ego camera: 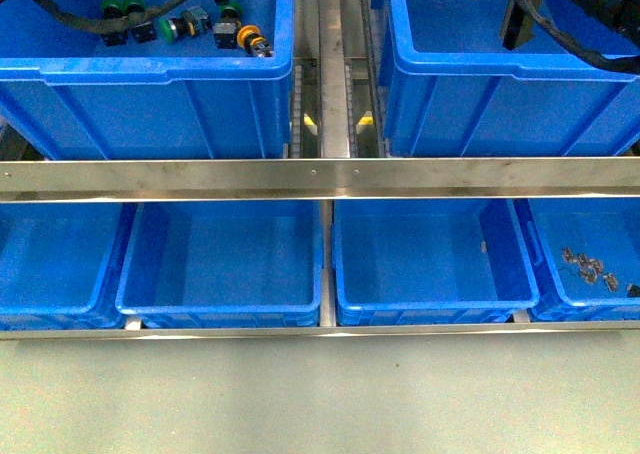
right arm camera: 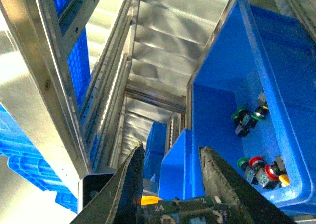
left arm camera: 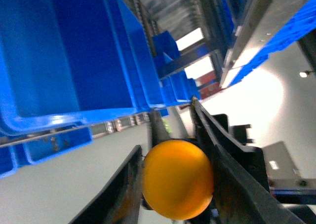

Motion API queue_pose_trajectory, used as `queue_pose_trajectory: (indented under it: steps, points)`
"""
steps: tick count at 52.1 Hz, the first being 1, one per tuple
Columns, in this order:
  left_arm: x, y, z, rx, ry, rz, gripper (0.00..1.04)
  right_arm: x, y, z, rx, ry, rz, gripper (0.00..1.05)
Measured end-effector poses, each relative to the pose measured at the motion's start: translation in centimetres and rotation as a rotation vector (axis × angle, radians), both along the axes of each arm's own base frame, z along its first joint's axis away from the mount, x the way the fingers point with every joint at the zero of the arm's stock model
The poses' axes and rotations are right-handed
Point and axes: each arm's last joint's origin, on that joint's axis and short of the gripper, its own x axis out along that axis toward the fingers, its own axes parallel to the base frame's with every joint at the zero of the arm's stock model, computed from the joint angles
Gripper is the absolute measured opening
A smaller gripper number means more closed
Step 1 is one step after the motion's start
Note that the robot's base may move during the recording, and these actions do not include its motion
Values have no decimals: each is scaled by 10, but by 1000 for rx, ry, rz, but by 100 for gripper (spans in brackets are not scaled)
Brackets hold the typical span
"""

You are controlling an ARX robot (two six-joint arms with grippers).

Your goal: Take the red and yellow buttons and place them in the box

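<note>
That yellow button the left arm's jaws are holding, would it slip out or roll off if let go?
Probably a little slippery: the yellow button has a smooth, glossy, domed cap, held between the left gripper's two flat black jaws. Set down, it would likely roll or tip, since the cap looks round. It seems hard and rigid, not squashy.

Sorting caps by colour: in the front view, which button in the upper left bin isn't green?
The yellow button, rightmost in the upper left bin, lying on its side. The others in that row show green caps.
</note>
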Motion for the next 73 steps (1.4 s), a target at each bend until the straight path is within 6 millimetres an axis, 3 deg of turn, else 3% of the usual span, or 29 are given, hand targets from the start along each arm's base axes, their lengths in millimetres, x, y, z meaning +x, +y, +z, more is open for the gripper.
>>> queue_pose_trajectory:
  steps: [9,19,26,30,37,43,45,53,56,61,64,68,73]
  points:
    - [1,-1,-5,11,1,17,2,1,0,-4,-15,7,-9,24]
    - [2,-2,-11,23,8,35,2,1,0,-4,-13,7,-8,24]
    - [3,0,-10,38,-5,84,26,1,0,-4,-13,7,-1,24]
    - [0,8,1,48,-35,132,42,1,0,-4,-13,7,-1,24]
    - [-12,45,41,130,-154,295,74,0,0,-3,-12,4,-1,24]
    - [-27,77,61,201,-224,438,94,-5,0,3,-18,-15,-14,24]
    - [-35,89,68,230,-242,490,98,-12,-1,9,-27,-27,-27,24]
    - [-71,130,86,318,-285,637,97,-32,-7,39,-66,-108,-75,24]
    - [-95,142,92,364,-305,680,97,-37,-10,44,-99,-113,-108,24]
    - [-124,153,97,414,-336,719,97,-43,-13,40,-167,-78,-154,24]
    - [-158,160,97,444,-343,742,97,-52,-17,37,-229,-52,-177,24]
    - [-199,162,93,470,-317,773,97,-66,-23,46,-282,-68,-206,24]
    - [-231,161,88,476,-288,799,97,-76,-27,54,-319,-86,-229,24]
